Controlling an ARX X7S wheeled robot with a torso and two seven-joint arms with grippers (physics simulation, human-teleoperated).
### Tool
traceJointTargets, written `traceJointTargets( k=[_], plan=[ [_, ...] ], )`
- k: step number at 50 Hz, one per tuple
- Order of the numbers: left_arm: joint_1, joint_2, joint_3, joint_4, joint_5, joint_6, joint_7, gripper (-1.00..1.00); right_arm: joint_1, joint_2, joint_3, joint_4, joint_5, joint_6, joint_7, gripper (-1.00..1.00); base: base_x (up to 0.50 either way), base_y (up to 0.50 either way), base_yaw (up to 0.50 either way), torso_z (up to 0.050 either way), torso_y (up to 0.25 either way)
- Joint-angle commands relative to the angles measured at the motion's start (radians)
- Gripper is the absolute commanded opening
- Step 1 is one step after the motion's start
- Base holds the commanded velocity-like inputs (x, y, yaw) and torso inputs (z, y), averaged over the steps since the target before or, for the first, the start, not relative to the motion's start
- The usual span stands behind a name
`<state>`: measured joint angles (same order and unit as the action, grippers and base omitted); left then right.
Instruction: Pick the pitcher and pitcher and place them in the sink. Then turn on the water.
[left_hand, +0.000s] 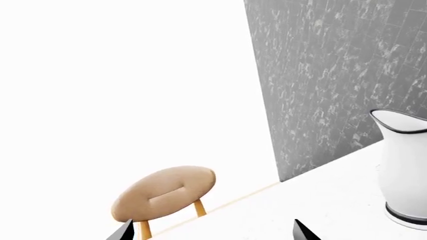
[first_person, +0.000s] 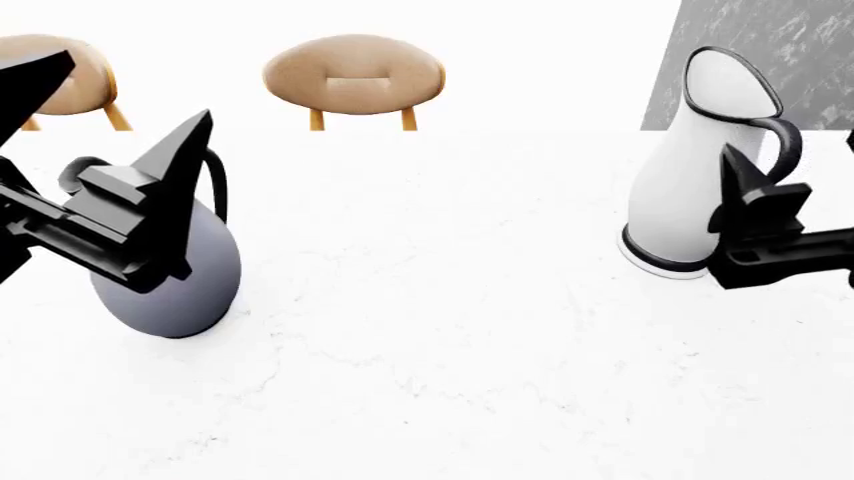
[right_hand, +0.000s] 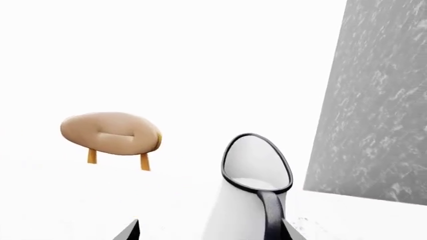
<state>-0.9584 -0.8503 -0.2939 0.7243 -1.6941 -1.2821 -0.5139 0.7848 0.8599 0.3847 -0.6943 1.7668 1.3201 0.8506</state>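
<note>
The squat blue-grey jug (first_person: 171, 292) stands on the white counter (first_person: 441, 330) at the left, partly hidden behind my left gripper (first_person: 131, 92). That gripper is open and empty above and in front of it; the left wrist view shows its spread tips (left_hand: 213, 235) with only counter between them. The tall white jug (first_person: 683, 190) with a black handle stands at the right. My right gripper (first_person: 790, 152) is open at its handle side. In the right wrist view the white jug (right_hand: 248, 200) stands between the spread tips (right_hand: 210, 234). The sink and the water are out of view.
Two tan stools (first_person: 354, 75) (first_person: 54, 85) stand beyond the counter's far edge. A grey marbled wall (first_person: 774, 50) rises behind the white jug. The white jug also shows in the left wrist view (left_hand: 403, 165), beside a stool (left_hand: 165, 192).
</note>
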Motion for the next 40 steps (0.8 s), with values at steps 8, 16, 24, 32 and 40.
traceJointTargets(
  k=[8,16,24,32,40],
  plan=[
    [0.017,-0.003,-0.001,0.006,0.025,0.011,0.018,1.00,0.004,0.031,-0.027,-0.003,-0.053,0.018,-0.021,1.00,0.00,0.00,0.00,0.000,0.000],
    [0.016,-0.007,0.006,0.005,0.023,0.016,0.014,1.00,-0.002,0.039,-0.027,-0.001,-0.066,0.015,-0.030,1.00,0.00,0.00,0.00,0.000,0.000],
    [0.014,-0.013,0.009,0.003,0.020,0.022,0.008,1.00,-0.058,0.032,0.005,0.004,-0.139,0.022,-0.094,1.00,0.00,0.00,0.00,0.000,0.000],
    [0.017,-0.013,0.015,0.005,0.030,0.025,0.016,1.00,-0.117,0.028,0.050,0.019,-0.230,0.011,-0.166,1.00,0.00,0.00,0.00,0.000,0.000],
    [0.022,-0.013,0.016,0.007,0.039,0.030,0.022,1.00,-0.147,0.019,0.064,0.031,-0.293,-0.013,-0.221,1.00,0.00,0.00,0.00,0.000,0.000]
  ],
)
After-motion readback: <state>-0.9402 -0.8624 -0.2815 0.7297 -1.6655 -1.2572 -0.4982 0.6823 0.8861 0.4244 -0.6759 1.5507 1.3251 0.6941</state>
